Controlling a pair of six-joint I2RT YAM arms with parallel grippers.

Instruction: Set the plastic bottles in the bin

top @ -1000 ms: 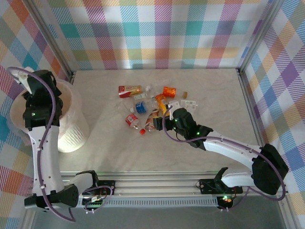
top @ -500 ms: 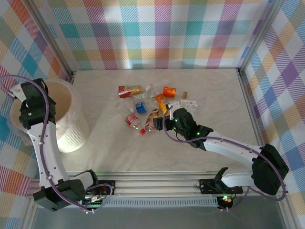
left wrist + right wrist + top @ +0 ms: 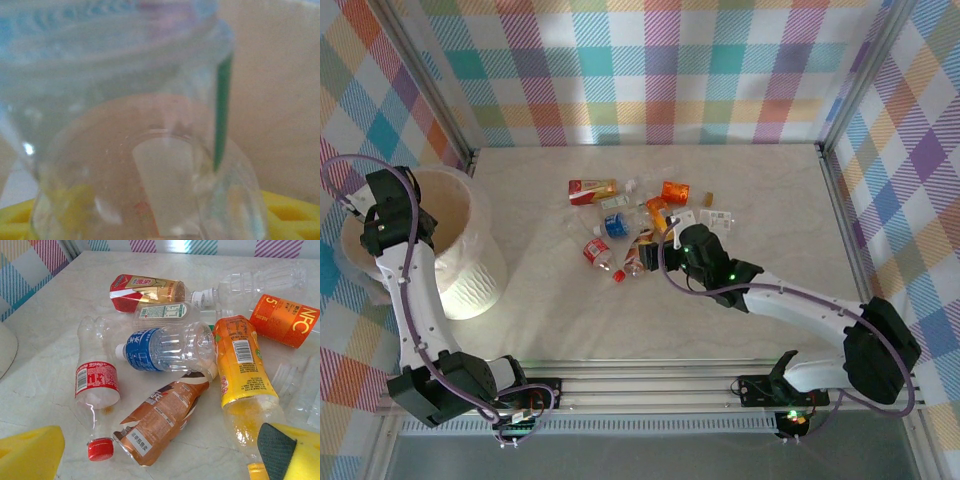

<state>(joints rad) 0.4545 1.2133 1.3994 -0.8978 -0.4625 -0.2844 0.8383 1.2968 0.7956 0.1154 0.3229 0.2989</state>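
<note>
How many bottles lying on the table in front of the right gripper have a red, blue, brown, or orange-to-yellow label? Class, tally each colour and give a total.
Red-label bottles: 2
Blue-label bottles: 1
Brown-label bottles: 1
Orange-to-yellow-label bottles: 2
Total: 6

We take this for a robotics lab's test cell. A marble-look table (image 3: pixel 750 190) is boxed in by aluminium posts (image 3: pixel 428 90) at 10 and 2 o'clock, with plaid cloth (image 3: pixel 650 70) stretched as walls at 9, 12 and 3 o'clock. At 6 o'clock a slotted metal rail (image 3: pixel 650 385) carries two arm bases (image 3: pixel 450 395) bolted side by side, with purple cables (image 3: pixel 412 270) looping along the arms and a small lit indicator (image 3: pixel 790 418). The plastic bottles (image 3: pixel 615 226) heaped mid-table and the bin (image 3: pixel 470 280) at 9 o'clock look like set-out props.
</note>
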